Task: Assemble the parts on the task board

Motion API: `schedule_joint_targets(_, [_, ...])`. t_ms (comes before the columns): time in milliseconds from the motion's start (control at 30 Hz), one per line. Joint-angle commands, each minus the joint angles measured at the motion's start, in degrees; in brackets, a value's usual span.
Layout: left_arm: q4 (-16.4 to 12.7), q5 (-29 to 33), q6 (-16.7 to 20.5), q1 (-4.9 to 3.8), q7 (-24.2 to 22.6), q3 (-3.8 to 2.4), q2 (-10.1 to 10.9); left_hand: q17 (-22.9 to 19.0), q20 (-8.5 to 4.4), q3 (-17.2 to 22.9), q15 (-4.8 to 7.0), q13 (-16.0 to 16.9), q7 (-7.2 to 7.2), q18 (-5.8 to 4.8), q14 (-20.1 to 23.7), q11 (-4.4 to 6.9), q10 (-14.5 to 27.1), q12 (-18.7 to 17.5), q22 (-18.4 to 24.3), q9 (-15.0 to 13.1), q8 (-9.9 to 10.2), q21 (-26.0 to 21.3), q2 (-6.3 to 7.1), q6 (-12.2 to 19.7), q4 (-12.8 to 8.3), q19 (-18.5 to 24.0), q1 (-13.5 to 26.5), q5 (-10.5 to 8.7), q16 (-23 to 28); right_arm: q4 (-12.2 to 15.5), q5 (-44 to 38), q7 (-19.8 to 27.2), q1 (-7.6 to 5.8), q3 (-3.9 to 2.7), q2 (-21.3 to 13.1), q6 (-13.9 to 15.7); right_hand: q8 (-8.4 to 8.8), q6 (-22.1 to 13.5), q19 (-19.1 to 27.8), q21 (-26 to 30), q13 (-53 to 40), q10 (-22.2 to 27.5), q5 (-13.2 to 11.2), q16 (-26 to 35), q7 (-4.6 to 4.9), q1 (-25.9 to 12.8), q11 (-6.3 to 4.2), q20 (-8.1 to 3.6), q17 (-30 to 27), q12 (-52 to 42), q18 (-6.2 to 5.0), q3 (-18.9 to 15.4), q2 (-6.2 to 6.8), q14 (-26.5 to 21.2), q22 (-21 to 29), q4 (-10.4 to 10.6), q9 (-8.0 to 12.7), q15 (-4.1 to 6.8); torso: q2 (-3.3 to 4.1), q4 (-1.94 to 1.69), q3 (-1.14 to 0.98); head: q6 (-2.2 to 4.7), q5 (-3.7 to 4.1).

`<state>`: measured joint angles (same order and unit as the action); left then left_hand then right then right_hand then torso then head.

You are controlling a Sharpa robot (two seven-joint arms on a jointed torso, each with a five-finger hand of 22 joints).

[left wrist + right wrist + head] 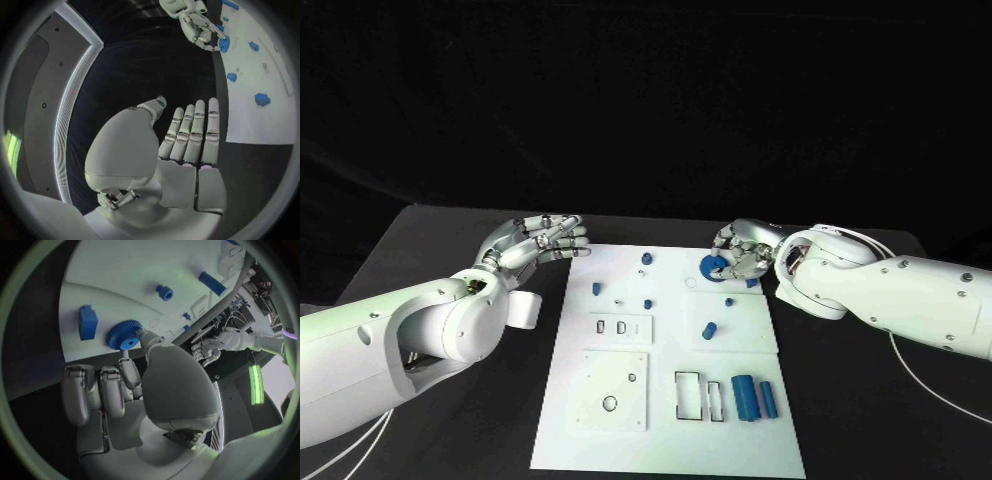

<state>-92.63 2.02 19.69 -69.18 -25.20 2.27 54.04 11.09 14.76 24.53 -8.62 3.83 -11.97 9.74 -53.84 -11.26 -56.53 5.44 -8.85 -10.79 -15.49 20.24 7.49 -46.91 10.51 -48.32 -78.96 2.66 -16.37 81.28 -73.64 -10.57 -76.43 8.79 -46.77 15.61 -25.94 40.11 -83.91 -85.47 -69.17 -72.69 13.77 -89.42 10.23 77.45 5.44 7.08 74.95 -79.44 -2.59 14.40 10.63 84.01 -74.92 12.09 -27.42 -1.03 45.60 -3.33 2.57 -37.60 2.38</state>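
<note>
The white task board [625,440] lies in the middle of the black table. My right hand [741,252] is at the board's far right part and touches a blue gear [713,267] with the thumb. The right wrist view shows the thumb on the gear [124,337], with a blue block [87,322] beside it. My left hand [542,240] hovers off the board's far left corner. Its fingers [194,131] are stretched out side by side and hold nothing. The left wrist view also shows my right hand [199,26] at the gear [224,44].
Small blue parts lie scattered on the board: a peg [646,257], a piece [596,289], an oblong piece [708,328]. Two blue cylinders [754,398] lie at the near right beside a rectangular slot [698,395]. A round hole [610,403] is at the near left.
</note>
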Motion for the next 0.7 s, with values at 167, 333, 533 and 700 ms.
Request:
schedule_joint_targets(167, [-0.2, 0.2, -1.1, -0.07, -0.3, -0.05, 0.0, 0.1, -0.11, 0.4, -0.10, -0.1, -3.02, 0.70, 0.0, -0.24, -0.3, -0.2, 0.1, 0.1, 0.3, 0.3, -0.34, -0.2, -0.1, -0.2, -0.1, 0.28, -0.3, -0.3, -0.3, 0.0, 0.27, 0.09, 0.2, -1.3, -0.31, 0.6, -2.0, -0.4, -0.5, -0.6, 0.7, -0.2, -0.06, 1.2, 0.04, 0.40, 13.7, -0.4, 1.06, 1.2, -0.13, 5.7, -9.8, -0.2, 0.3, -0.34, 0.03, 0.07, 0.04, -0.23, -0.04])
schedule_joint_targets(333, [-0.2, 0.2, -1.2, -0.07, -0.2, -0.05, 0.0, 0.1, -0.11, 0.7, -0.10, -0.1, -3.05, 0.69, 0.0, -0.26, -0.3, -0.3, 0.1, 0.1, 0.4, 0.4, -0.32, -0.2, -0.1, -0.2, -0.1, 0.28, -0.4, -0.2, -0.8, -0.2, 0.32, 0.11, 0.1, -1.5, -0.30, 1.0, -2.0, -0.5, -0.7, -0.6, 2.3, -0.3, 0.00, 2.2, 0.04, 0.40, 13.9, -0.5, 1.09, 3.0, -0.29, 5.7, -10.0, -0.7, 0.8, -0.35, -0.02, 0.03, 0.02, -0.33, 0.05])
schedule_joint_targets(533, [-0.1, 0.2, -1.2, -0.08, -0.1, -0.05, 0.0, 0.1, -0.11, 0.7, -0.10, -0.1, -3.05, 0.69, 0.0, -0.26, -0.3, -0.3, 0.1, 0.1, 0.4, 0.4, -0.32, -0.2, -0.1, -0.2, -0.1, 0.28, -0.4, -0.2, -1.9, 0.0, 0.36, 0.11, -0.3, -1.7, 0.15, 1.6, -2.2, -0.8, -1.0, -0.6, 6.0, -0.3, 0.23, 4.3, 0.17, 0.47, 14.1, -0.4, 1.17, 8.8, 0.60, 5.7, -10.4, -2.9, 2.0, -0.43, -0.01, 0.01, 0.02, -0.34, -0.07])
schedule_joint_targets(700, [-0.1, 0.2, -1.3, -0.08, -0.1, -0.05, 0.0, 0.1, -0.11, 0.7, -0.10, -0.1, -3.05, 0.69, 0.0, -0.26, -0.3, -0.3, 0.1, 0.1, 0.4, 0.4, -0.32, -0.2, -0.1, -0.2, -0.1, 0.28, -0.4, 0.2, -2.4, 0.5, 0.43, 0.11, -0.5, -1.5, -0.08, 3.1, -2.4, -1.0, -1.7, -1.2, 8.1, -0.4, 0.18, 3.6, 0.09, 0.47, 14.2, -0.7, 1.25, 15.7, 1.64, 5.8, -10.8, -5.1, 2.7, -0.41, -0.01, 0.07, 0.02, -0.32, -0.11])
